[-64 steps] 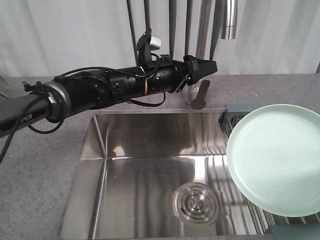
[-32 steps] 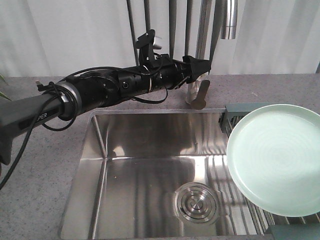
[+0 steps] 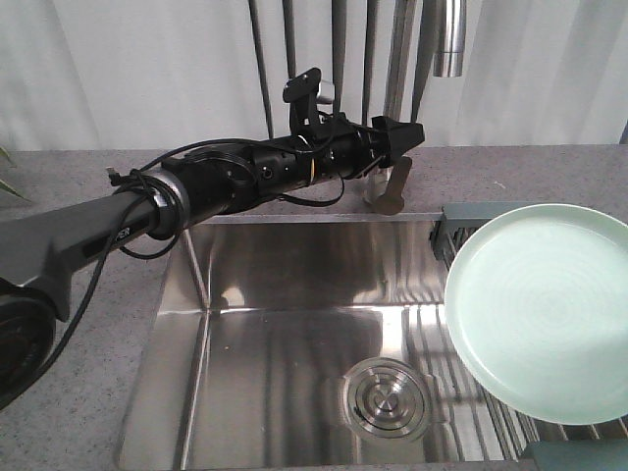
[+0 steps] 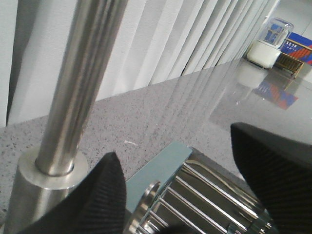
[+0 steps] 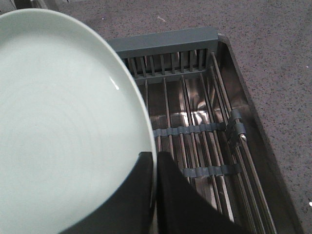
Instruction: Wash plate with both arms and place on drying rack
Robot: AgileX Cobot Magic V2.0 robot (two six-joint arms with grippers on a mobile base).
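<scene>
Right gripper [image 5: 155, 195] is clamped tight on the near rim of the round pale mint-green plate [image 5: 63, 122], with one black finger across the plate's face and the other behind it. The plate stands tilted on edge over the metal-wire drying rack [image 5: 195, 131], whose dark grey-green plastic end piece [image 5: 165, 44] lies at the far side. In the front view the plate fills the right side, at the right edge of the shiny steel sink basin [image 3: 275, 324] and right of the round steel drain [image 3: 386, 397]. Whether the plate touches the wires cannot be told.

Left gripper [image 3: 402, 135] sits at the end of a long black arm that reaches from the left across the far edge of the sink, above the grey speckled countertop [image 3: 98, 392]. In its wrist view the two black fingers [image 4: 87, 195] are spread wide apart with nothing held between them. The polished steel faucet column [image 4: 73, 97] rises from its round base just beside one finger, and the far end of the rack shows in the gap.
</scene>
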